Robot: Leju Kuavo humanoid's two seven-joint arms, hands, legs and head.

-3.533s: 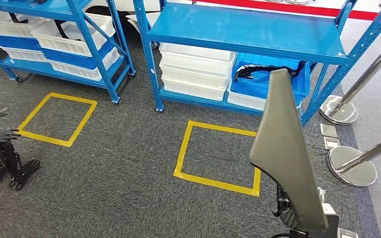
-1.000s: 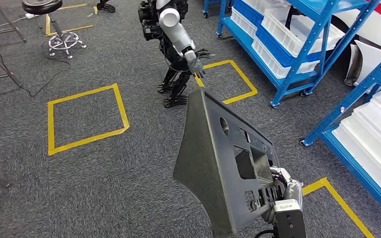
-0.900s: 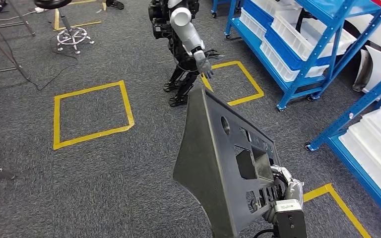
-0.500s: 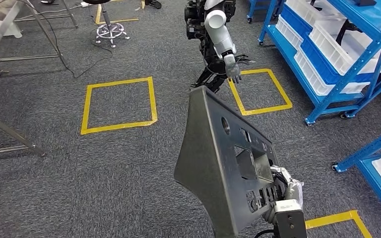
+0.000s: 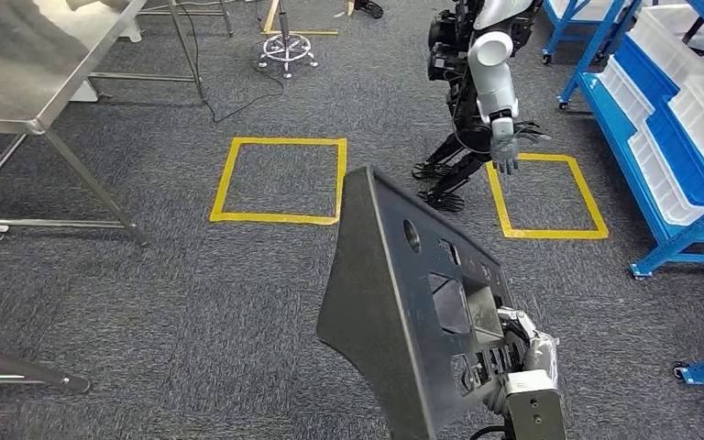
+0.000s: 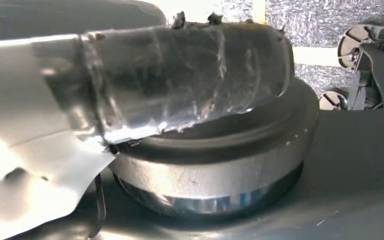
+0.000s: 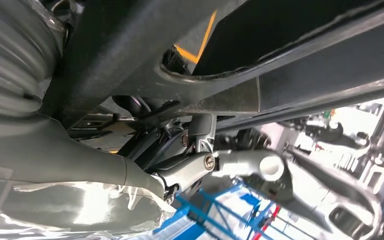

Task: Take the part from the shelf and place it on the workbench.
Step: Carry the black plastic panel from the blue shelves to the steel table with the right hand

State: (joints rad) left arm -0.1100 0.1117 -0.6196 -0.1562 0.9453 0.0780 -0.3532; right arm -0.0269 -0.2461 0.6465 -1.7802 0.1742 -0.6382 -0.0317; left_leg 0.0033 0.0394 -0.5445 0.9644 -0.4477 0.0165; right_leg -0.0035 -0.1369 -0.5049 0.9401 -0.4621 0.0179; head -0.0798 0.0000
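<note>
The part (image 5: 403, 302) is a large dark grey panel with cut-out openings. It stands upright on edge low in the head view, and my right hand (image 5: 522, 353) grips its lower right edge. In the right wrist view the panel (image 7: 240, 55) runs close across my right hand (image 7: 45, 160). The workbench (image 5: 37, 64), a steel table on thin legs, stands at the far left. The left wrist view has my left hand (image 6: 130, 90) close up, its taped thumb against a dark rounded shape; how its fingers lie is not clear.
Another humanoid robot (image 5: 481, 82) stands beside a yellow floor square (image 5: 545, 195). A second yellow square (image 5: 280, 181) lies between it and the workbench. Blue shelving with white and blue bins (image 5: 669, 110) lines the right side. A stool base (image 5: 284, 41) and cables lie far back.
The camera has turned: the shelving and the other robot have slid to the right and the steel workbench has come in at the left. The panel stays gripped in my right hand.
</note>
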